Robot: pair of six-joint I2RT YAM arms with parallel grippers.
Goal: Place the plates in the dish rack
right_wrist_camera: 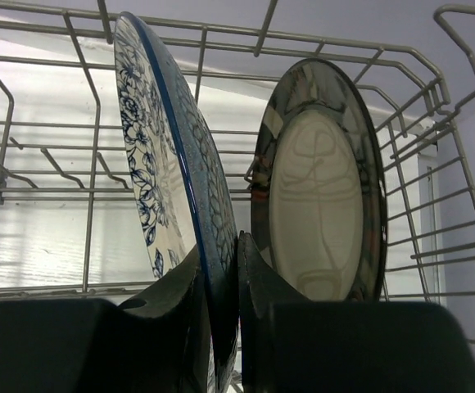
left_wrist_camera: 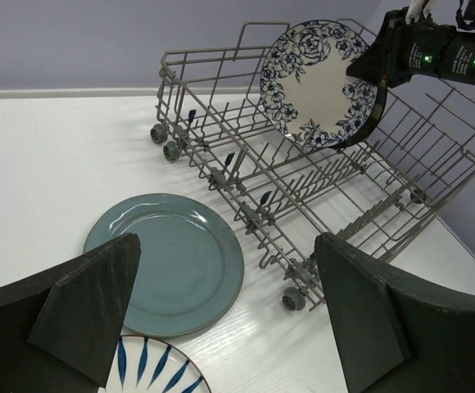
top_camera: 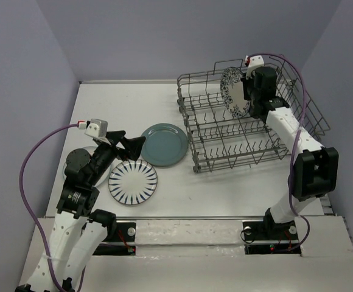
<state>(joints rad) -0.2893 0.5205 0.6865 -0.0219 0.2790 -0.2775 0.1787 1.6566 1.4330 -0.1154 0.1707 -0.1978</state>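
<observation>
The grey wire dish rack stands at the right of the table. My right gripper is shut on the rim of the blue-floral white plate and holds it upright inside the rack's far end. In the right wrist view the fingers pinch this plate, and the brown-rimmed tan plate stands upright just behind it. The teal plate and the blue-striped white plate lie flat on the table left of the rack. My left gripper is open and empty above them, also in its wrist view.
The rack has small wheels and rows of upright tines, with a raised handle at its far side. A round pale edge shows under my left arm; I cannot tell what it is. Purple walls close the table at the back and sides.
</observation>
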